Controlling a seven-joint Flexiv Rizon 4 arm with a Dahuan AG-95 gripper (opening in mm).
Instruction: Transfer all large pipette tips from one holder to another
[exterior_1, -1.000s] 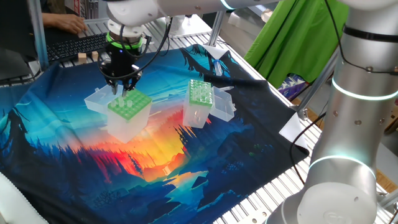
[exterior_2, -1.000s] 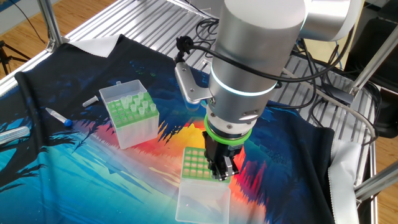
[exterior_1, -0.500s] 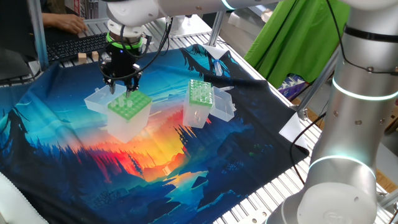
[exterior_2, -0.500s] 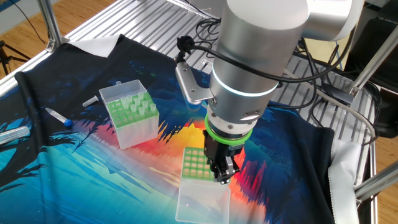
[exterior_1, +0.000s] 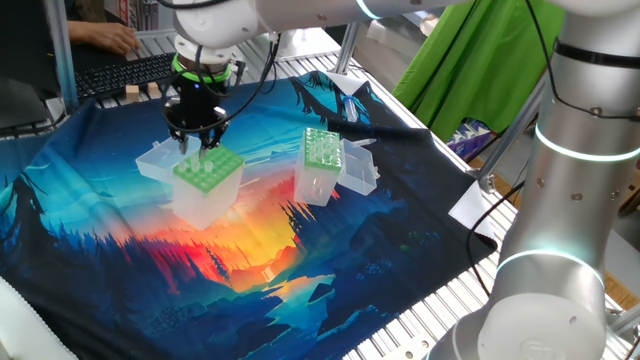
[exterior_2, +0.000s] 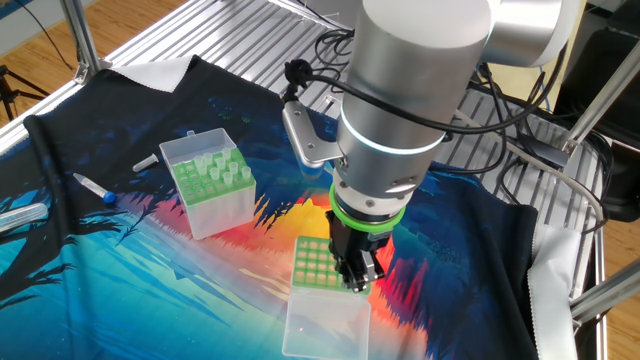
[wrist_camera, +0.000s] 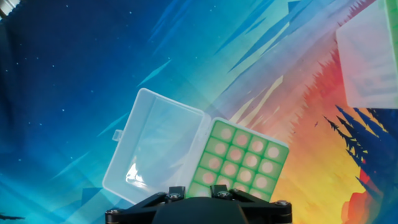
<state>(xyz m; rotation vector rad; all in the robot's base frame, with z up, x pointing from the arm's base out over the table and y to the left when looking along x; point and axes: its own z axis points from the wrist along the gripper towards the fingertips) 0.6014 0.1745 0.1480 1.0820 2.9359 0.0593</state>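
**Light, slick tips: grip high, pull straight**

One fixed view: your gripper (exterior_1: 197, 143) points straight down over the wide-holed box (exterior_1: 208, 170), fingertips just above its light-green top plate. You can see the claw partly open here, with nothing between the fingers. The narrower box (exterior_1: 322, 150) stands at 3 o'clock from it, well apart.

The other fixed view: the gripper (exterior_2: 358, 278) hangs over the 4 o'clock corner of the wide-holed box (exterior_2: 312, 262), whose clear lid (exterior_2: 325, 325) lies flat at 6 o'clock. The fingers show nearly edge-on, so the claw state is hard to read here. The large pipette tips (exterior_2: 228, 172) that show are upright in the narrower box (exterior_2: 210, 205) at 10 o'clock, wide ends poking above its plate.

Hand view: you look down on the wide-holed box (wrist_camera: 239, 155), a grid 4 holes wide and more than 4 long, with its lid (wrist_camera: 155, 152) open at 9 o'clock. The fingers show at the bottom edge. Whether those holes hold tips is too unclear to call. The narrower box (wrist_camera: 370, 56) is at 2 o'clock.

Handling, as a judgement: tips are very light, thin-walled, smooth plastic. They likely slip under a loose pinch and flex or crack under a hard one. Take each by the wide collar, squeeze gently, and lift vertically so the light box does not tip.
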